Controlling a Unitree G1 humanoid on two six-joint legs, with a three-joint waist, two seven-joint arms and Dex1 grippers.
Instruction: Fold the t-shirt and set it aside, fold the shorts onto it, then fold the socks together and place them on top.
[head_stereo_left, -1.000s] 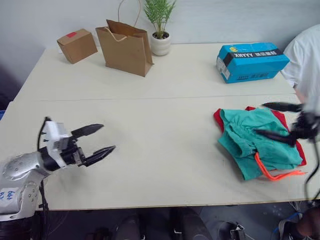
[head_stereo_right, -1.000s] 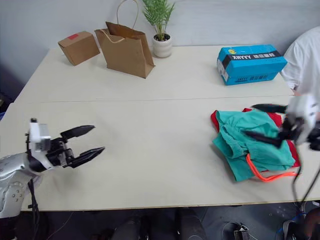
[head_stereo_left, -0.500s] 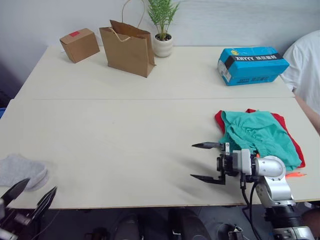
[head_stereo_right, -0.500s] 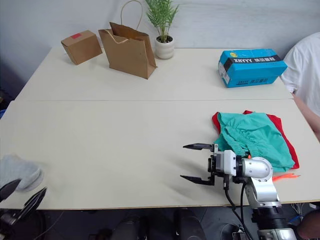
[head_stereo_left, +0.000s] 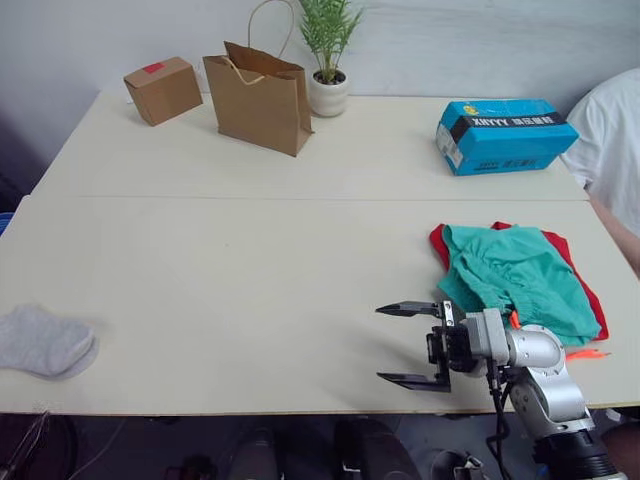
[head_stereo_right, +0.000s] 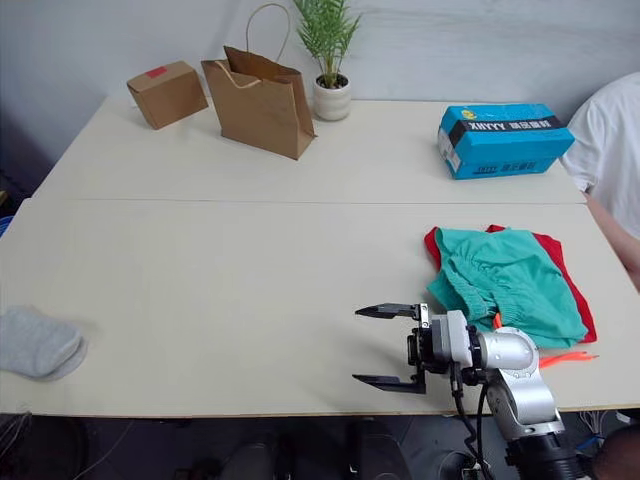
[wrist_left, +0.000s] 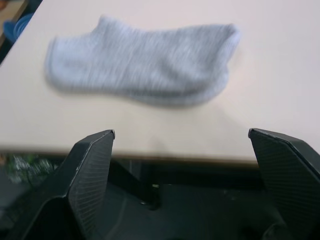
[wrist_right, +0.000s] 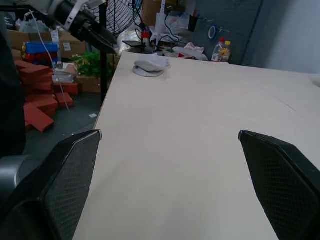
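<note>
The table (head_stereo_left: 250, 250) serves as the landmark: a long cream top with a seam running across it. At its front-left corner lie the socks (head_stereo_left: 42, 340), light grey and flat, touching the table's front edge region and well apart from the other garments. In the left wrist view the socks (wrist_left: 142, 62) lie just beyond the left gripper (wrist_left: 200, 145), whose two black fingers (wrist_left: 92, 170) stand wide apart, holding nothing, positioned off the table's front edge and just above its level. Near the table's front-right corner the shorts (head_stereo_left: 515, 280) lie in a teal heap on top of the t-shirt (head_stereo_left: 575, 270), whose red cloth shows only as a border around the back and right of the shorts. An orange drawstring (head_stereo_left: 585, 352) trails from the shorts toward the table's front edge. Just to the left of that pile, over the table's front edge, the right gripper (head_stereo_left: 410, 345) hovers with its fingers spread wide and empty, pointing toward the left end of the table. Along the table's back edge stand a small cardboard box (head_stereo_left: 160, 90), a brown paper bag (head_stereo_left: 260, 95), a potted plant (head_stereo_left: 327, 60) and a blue box (head_stereo_left: 510, 135). Beyond the table's right end a person in a white sleeve (head_stereo_left: 610, 140) is partly in view.
</note>
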